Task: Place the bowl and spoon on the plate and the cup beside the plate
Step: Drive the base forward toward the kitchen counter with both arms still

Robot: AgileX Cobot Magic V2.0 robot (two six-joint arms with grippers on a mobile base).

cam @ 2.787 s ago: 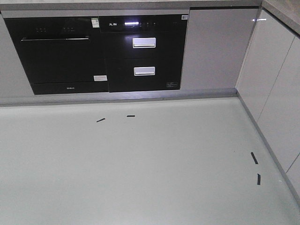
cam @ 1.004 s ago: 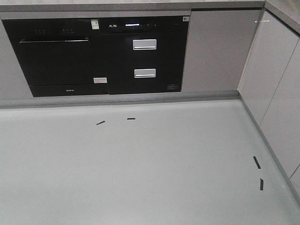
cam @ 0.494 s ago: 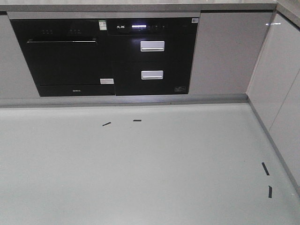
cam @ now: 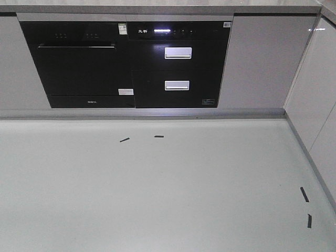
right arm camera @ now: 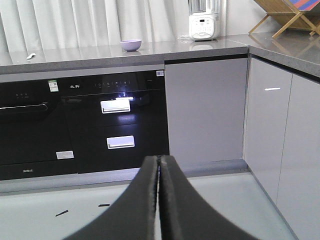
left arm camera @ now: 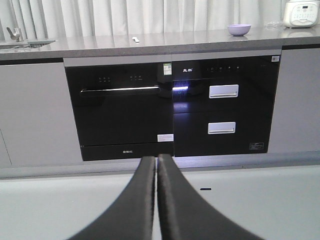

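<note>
The lavender bowl (left arm camera: 239, 29) stands far off on the grey countertop (left arm camera: 200, 42); the right wrist view also shows the bowl (right arm camera: 130, 45). A small pale spoon (left arm camera: 135, 39) lies on the same counter to its left, and the spoon (right arm camera: 31, 56) shows near the right wrist view's left edge. The plate and the cup are out of view. My left gripper (left arm camera: 156, 159) is shut with nothing in it, high above the floor and well short of the cabinets. My right gripper (right arm camera: 159, 158) is likewise shut and holds nothing. Neither gripper appears in the front view.
Black built-in appliances (cam: 84, 65) with two white-handled drawers (cam: 177, 68) fill the cabinet front under the counter. Grey cabinets (cam: 320, 89) run along the right side. A white cooker (right arm camera: 204, 25) and a wooden rack (right arm camera: 290, 17) stand on the counter. Black tape marks (cam: 304, 194) dot the floor.
The whole scene has slid to the right and slightly down in the front view, so the base has shifted leftward relative to the cabinets. Nothing was picked up or released.
</note>
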